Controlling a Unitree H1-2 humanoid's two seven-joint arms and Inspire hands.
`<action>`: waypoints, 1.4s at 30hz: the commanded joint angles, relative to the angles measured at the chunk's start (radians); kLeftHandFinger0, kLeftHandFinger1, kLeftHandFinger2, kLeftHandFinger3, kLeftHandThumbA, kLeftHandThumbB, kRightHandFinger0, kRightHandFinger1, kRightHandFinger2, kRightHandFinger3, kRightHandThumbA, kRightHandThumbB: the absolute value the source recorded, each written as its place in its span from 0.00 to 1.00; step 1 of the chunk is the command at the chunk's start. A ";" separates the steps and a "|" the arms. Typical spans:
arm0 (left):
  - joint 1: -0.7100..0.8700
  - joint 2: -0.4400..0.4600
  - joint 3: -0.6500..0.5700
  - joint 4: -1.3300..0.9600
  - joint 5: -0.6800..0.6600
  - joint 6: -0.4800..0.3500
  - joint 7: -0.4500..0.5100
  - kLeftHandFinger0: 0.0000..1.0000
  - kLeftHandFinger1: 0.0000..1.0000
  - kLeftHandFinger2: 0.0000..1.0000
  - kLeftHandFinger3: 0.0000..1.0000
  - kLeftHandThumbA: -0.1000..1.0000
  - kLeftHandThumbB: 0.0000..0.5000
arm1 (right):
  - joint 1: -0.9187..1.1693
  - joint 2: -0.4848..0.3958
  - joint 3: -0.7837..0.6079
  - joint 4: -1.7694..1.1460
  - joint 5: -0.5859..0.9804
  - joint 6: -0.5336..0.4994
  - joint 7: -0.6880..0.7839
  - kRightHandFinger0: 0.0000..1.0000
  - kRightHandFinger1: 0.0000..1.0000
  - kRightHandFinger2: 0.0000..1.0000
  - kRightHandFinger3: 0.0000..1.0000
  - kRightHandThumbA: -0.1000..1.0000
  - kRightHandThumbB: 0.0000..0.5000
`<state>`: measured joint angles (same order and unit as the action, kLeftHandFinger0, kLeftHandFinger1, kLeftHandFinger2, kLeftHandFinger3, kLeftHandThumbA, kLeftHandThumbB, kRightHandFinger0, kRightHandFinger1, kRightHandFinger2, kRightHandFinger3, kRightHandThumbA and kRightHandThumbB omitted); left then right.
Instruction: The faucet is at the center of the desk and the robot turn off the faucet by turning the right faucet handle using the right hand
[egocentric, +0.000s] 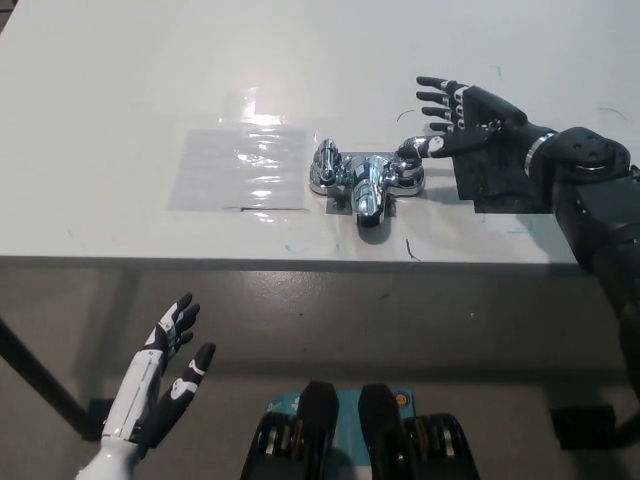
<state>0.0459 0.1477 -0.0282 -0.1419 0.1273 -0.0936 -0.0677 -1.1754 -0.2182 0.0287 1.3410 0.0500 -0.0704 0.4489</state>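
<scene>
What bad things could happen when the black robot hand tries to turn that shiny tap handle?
The right hand is open, and only one of its fingers seems to touch the right faucet handle, so it might slip off the smooth chrome without turning it. The spread fingers could also bump the spout close beside the handle. The left hand hangs open below the desk edge, too far away to steady anything.

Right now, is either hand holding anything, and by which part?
Nothing is gripped. The right hand is open, one fingertip against the right faucet handle. The left hand rests open below the desk edge.
</scene>
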 joint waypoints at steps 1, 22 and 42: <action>-0.015 0.013 0.001 -0.018 0.004 -0.006 -0.005 1.00 1.00 1.00 1.00 0.83 0.27 | -0.060 0.020 0.019 -0.026 -0.017 -0.016 0.046 1.00 1.00 1.00 1.00 1.00 0.87; -0.029 0.022 0.003 -0.009 0.006 -0.009 -0.005 1.00 1.00 1.00 1.00 0.84 0.28 | 0.030 0.040 0.085 -0.243 0.016 0.012 0.255 1.00 1.00 1.00 1.00 1.00 0.86; -0.041 0.027 0.008 -0.010 0.000 -0.003 -0.007 1.00 1.00 1.00 1.00 0.83 0.27 | 0.162 0.090 0.021 -0.438 0.065 0.078 0.186 1.00 1.00 1.00 1.00 1.00 0.84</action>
<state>0.0222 0.1566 -0.0258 -0.1385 0.1270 -0.0900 -0.0695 -0.9976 -0.2087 0.0735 0.9604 0.0504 -0.0002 0.6294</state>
